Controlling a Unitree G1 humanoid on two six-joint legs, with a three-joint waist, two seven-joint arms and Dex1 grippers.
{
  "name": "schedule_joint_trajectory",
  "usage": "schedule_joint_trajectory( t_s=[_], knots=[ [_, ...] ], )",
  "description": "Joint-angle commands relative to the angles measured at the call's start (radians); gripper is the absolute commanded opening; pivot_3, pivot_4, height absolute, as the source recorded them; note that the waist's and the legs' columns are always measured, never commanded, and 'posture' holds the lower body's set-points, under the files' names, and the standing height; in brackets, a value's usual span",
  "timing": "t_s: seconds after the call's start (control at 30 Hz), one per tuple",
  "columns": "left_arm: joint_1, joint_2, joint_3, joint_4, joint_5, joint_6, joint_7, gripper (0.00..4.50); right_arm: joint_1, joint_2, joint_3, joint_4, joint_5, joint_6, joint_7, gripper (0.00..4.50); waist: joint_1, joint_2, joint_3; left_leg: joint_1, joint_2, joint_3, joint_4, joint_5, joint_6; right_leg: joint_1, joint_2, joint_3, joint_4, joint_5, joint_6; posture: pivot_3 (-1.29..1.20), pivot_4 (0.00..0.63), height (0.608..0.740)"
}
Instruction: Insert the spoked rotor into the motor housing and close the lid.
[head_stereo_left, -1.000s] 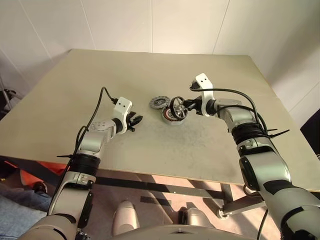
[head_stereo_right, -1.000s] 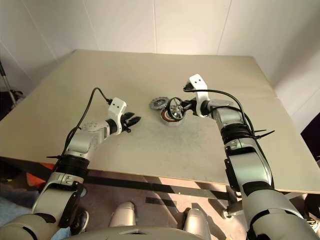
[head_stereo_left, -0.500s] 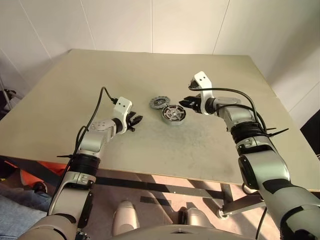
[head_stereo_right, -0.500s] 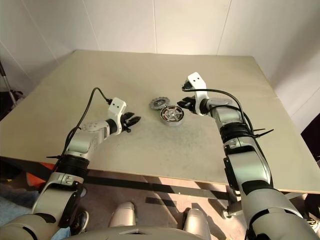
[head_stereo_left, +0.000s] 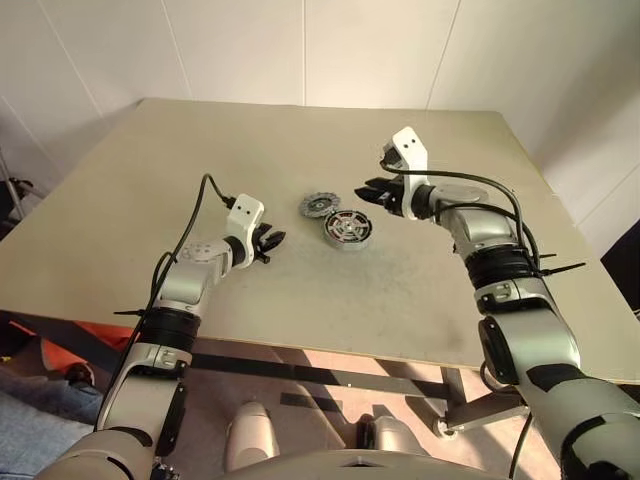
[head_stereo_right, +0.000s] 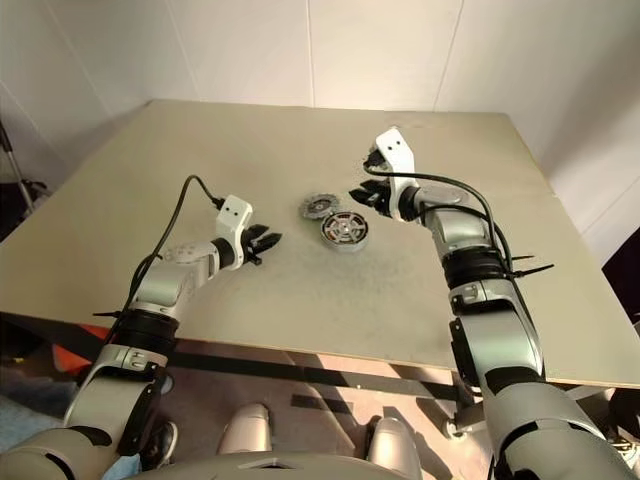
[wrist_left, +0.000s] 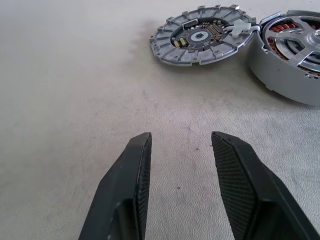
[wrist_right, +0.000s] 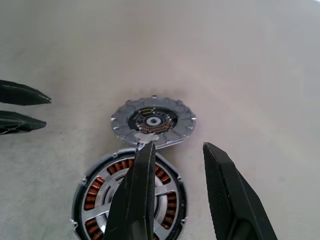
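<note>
My right fingers (wrist_right: 172, 192) stand apart and empty above the motor housing (head_stereo_left: 347, 228), where the spoked rotor (wrist_right: 131, 200) sits. My left fingers (wrist_left: 182, 185) also stand apart, empty, held low over the surface (head_stereo_left: 250, 140), aimed toward the toothed lid (wrist_left: 202, 34) touching the housing.

Even, bright daylight over the table (head_stereo_left: 250, 140); soft faint shadows only. Sunlit patch on the floor (head_stereo_left: 330, 375) below its near edge. Head views bend toward the corners. Wrist views sharp up close, softer farther off.
</note>
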Motion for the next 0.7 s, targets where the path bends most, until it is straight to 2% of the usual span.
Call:
schedule_joint_trajectory(
  t_s=[0.03, 0.2, 0.43, 0.57, 0.67, 0.7],
  knots=[
    [-0.025, 0.002, 0.008, -0.017, -0.004, -0.011, 0.0, 2.01, 0.055, 0.056, 0.023, -0.008, 0.0, 0.014, -0.017, 1.65, 0.0, 0.0, 0.0, 0.0, 0.0, 0.0, 0.0, 0.0, 0.0, 0.0, 0.0, 0.0, 0.0, 0.0, 0.0, 0.0, 0.0, 0.74],
    [-0.024, 0.006, 0.009, -0.023, -0.003, -0.008, -0.001, 2.01, 0.088, 0.085, 0.028, 0.045, -0.03, -0.022, -0.07, 1.65, -0.002, -0.001, -0.001, 0.003, 0.0, 0.0, 0.0, 0.0, 0.0, 0.002, 0.0, 0.0, 0.001, 0.0, 0.0, 0.0, 0.0, 0.74],
    [-0.025, 0.006, 0.009, -0.015, -0.002, -0.013, -0.001, 2.01, 0.077, 0.022, 0.009, -0.188, 0.025, 0.004, 0.01, 1.65, 0.0, -0.001, -0.001, 0.005, 0.0, 0.0, 0.0, 0.0, 0.0, 0.005, 0.0, 0.0, 0.001, 0.0, 0.0, 0.0, 0.0, 0.74],
    [-0.036, -0.002, 0.007, -0.003, 0.0, -0.019, 0.001, 2.01, 0.057, -0.069, 0.057, -0.312, -0.01, -0.072, 0.117, 1.65, 0.001, -0.001, -0.001, 0.004, 0.0, 0.0, 0.0, 0.0, 0.0, 0.005, 0.0, 0.0, 0.0, 0.0, 0.0, 0.0, 0.0, 0.74],
    [-0.044, -0.006, 0.004, 0.01, 0.001, -0.028, 0.0, 2.01, 0.046, -0.198, 0.2, -0.279, -0.148, -0.257, 0.26, 1.65, 0.002, -0.001, -0.001, 0.004, 0.0, 0.0, 0.0, 0.0, 0.0, 0.005, 0.0, 0.0, -0.001, 0.0, 0.0, 0.0, 0.0, 0.74],
    [-0.047, -0.009, 0.004, 0.015, 0.002, -0.03, 0.0, 2.01, 0.048, -0.24, 0.248, -0.261, -0.188, -0.336, 0.316, 1.83, 0.004, -0.001, -0.001, 0.004, 0.0, 0.0, 0.0, 0.0, 0.0, 0.006, 0.0, 0.0, -0.001, 0.0, 0.0, 0.0, 0.0, 0.74]
  ],
)
